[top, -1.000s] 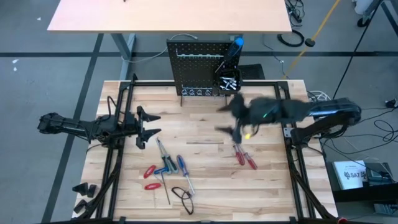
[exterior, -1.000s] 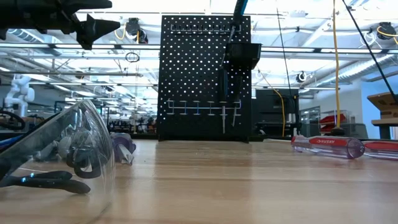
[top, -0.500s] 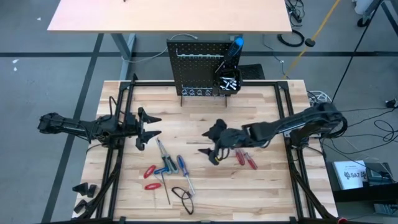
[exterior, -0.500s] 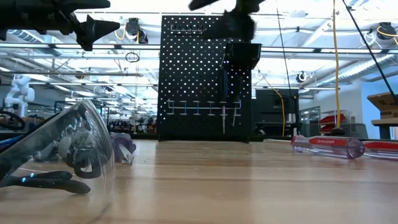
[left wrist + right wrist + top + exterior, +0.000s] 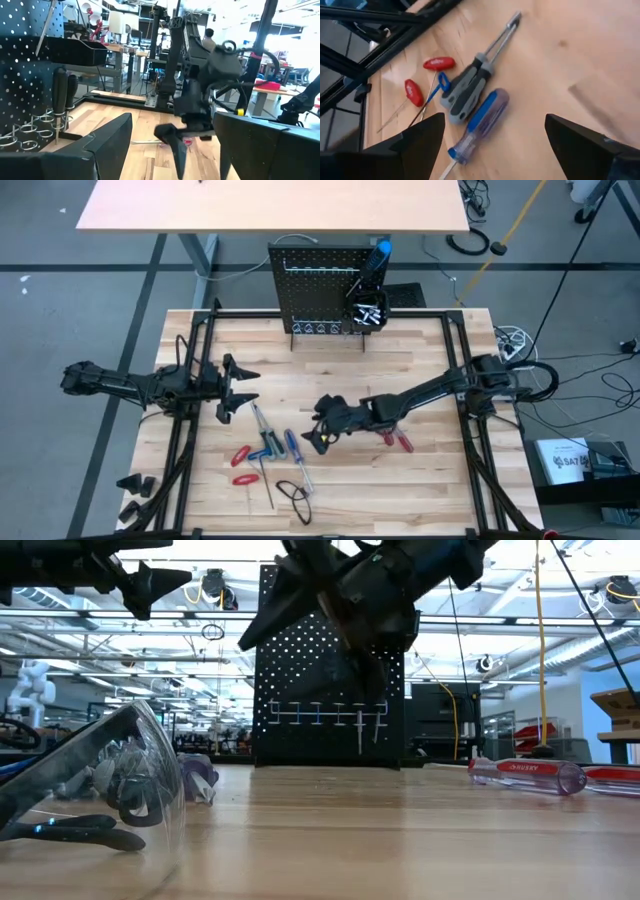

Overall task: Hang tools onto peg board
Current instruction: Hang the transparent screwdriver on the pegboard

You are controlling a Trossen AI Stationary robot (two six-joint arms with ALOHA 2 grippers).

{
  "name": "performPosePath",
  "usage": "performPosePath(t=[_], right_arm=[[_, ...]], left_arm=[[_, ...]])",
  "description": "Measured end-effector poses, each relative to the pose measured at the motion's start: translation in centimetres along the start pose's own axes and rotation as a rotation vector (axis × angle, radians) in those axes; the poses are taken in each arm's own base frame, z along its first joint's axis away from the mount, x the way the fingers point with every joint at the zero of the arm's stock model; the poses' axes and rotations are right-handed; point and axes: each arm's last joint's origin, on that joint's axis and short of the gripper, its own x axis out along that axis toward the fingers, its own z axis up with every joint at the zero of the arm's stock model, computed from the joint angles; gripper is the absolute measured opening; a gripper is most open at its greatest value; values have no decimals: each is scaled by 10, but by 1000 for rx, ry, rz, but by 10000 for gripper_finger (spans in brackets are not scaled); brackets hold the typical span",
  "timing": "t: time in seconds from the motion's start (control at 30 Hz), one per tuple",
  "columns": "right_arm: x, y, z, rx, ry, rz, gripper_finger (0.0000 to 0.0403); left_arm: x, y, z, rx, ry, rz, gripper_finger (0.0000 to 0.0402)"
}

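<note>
Wooden worktop (image 5: 330, 380) carries loose tools (image 5: 268, 450) near its front-left; peg board (image 5: 312, 285) stands upright at the far edge. Right pincer (image 5: 318, 425) hangs just beside the blue-handled screwdriver (image 5: 480, 122), jaws wide apart, empty. Left pincer (image 5: 235, 385) waits at left, also spread open.

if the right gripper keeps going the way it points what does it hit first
Probably the blue-handled screwdriver: it lies between the open right gripper fingers in the right wrist view, with the grey-handled tool just beyond. Depth is unclear.

peg board (image 5: 318, 302) at table's (image 5: 420, 490) rear edge | tools (image 5: 268, 454) front-centre | pliers (image 5: 394, 437) right of them
</note>
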Motion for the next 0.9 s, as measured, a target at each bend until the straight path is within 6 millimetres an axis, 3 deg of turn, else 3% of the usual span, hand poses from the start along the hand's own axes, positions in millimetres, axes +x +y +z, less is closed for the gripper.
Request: performPosePath(t=[0.37, 0.53, 0.7, 0.9], right_arm=[[20, 17, -3, 94, 112, -126, 315], [39, 23, -13, 109, 143, -142, 313], [58, 36, -25, 79, 171, -157, 313], [73, 48, -33, -13, 159, -314, 313]], left_arm=[[0, 0, 1, -2, -10, -3, 286], [0, 0, 1, -2, -10, -4, 286], [0, 0, 1, -2, -10, -4, 286], [0, -1, 2, -3, -17, -23, 286]])
